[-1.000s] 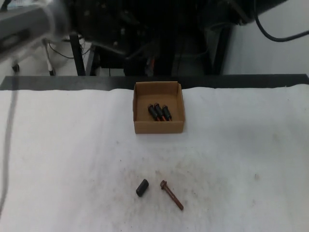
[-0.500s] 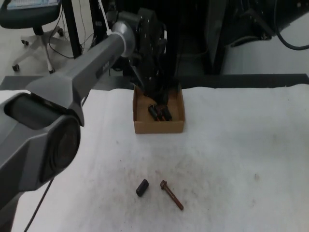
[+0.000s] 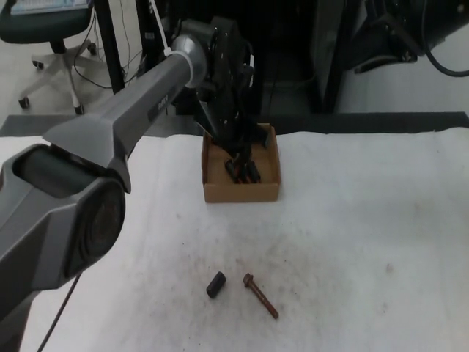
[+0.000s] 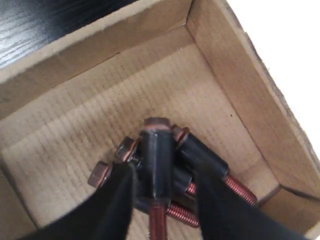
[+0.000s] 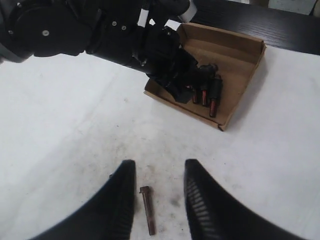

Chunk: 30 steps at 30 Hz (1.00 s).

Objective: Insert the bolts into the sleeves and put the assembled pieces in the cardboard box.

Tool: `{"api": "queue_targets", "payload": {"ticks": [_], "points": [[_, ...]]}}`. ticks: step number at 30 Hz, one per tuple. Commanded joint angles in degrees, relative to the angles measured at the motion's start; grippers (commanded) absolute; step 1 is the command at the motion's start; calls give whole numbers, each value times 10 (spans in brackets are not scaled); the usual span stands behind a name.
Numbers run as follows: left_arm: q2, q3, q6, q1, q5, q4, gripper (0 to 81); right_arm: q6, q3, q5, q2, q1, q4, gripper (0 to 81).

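Left end effector hangs inside the cardboard box, its two fingers spread; an assembled piece, a black sleeve with a copper-coloured bolt through it, lies between them on top of the other assembled pieces, bolt head pointing away from the wrist and threaded end toward it; a gap shows between the sleeve and one finger, and whether the other finger touches it I cannot tell; the pieces beneath it lie side by side on the box floor, their heads at the same end; from the high view the left arm stretches across the bench from the near left, and its end effector is down in the box, which stands at the far middle of the white-covered surface; right end effector is held up high on the right, fingers apart and gripping nothing; a loose bolt lies flat on the cover seen through the gap between its fingers, closer to one of them; in the high view this bolt lies just beside a loose black sleeve, the two apart, both well clear of the box.
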Motion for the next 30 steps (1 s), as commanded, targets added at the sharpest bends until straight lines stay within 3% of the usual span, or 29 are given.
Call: {"api": "queue_targets", "payload": {"ticks": [1,6,8,14,19,21,30], "points": [[-12,-8,-5,-2,-11,11,437,-5,-2,-11,-7,-2,3,312],[-47,-12,10,0,-54,29,173,-5,-2,-11,-7,-2,3,312],[-73,-13,12,-1,-54,42,108,-5,-2,-11,-7,-2,7,312],[-172,-3,62,-2,-139,144,88,-5,-2,-7,-7,11,27,312],[-257,78,59,-2,-157,205,70,-13,20,17,-7,47,23,311],[-306,147,49,-6,-157,198,0,-18,41,60,-7,67,17,310],[-638,619,1,-14,-154,-47,2,-18,176,136,-5,159,-30,310]]}}
